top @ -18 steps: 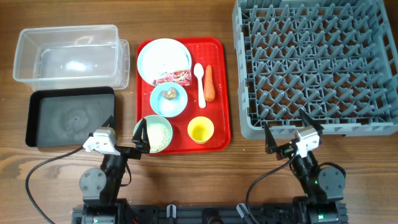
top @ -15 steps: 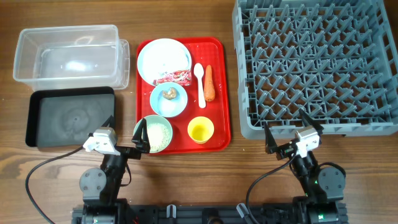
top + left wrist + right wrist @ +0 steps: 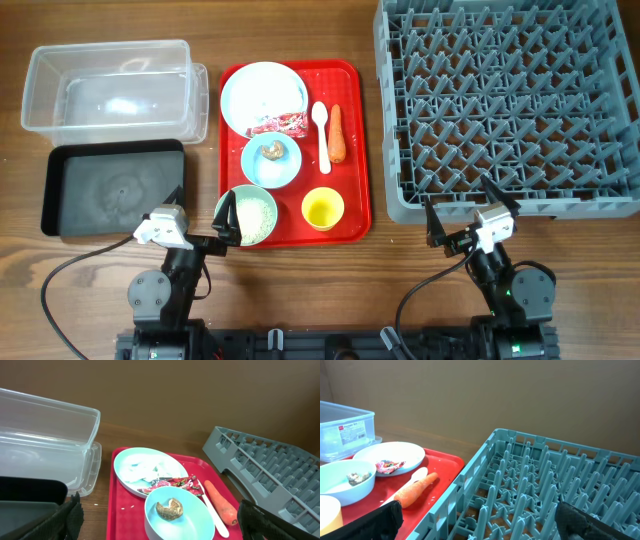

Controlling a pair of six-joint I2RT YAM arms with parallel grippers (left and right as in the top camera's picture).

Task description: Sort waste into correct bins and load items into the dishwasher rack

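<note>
On the red tray (image 3: 355, 150) sit a pale blue plate (image 3: 262, 92) with white tissue and a red-and-white wrapper (image 3: 280, 125), a pale blue bowl (image 3: 271, 161) holding a brown food lump (image 3: 271, 150), a pale green bowl (image 3: 250, 215) with white rice, a yellow cup (image 3: 323, 209), a white spoon (image 3: 321, 128) and an orange carrot (image 3: 336, 133). The clear tub (image 3: 110, 90) and black tray (image 3: 112, 187) lie left. The grey rack (image 3: 508, 105) stands right. My left gripper (image 3: 203, 214) is open beside the green bowl. My right gripper (image 3: 465, 212) is open at the rack's front edge.
The left wrist view shows the plate (image 3: 145, 470), blue bowl (image 3: 177, 515), carrot (image 3: 220, 502) and tub (image 3: 45, 440). The right wrist view shows the rack's pegs (image 3: 545, 490) and the carrot (image 3: 415, 489). Bare wood table lies around the arms' bases.
</note>
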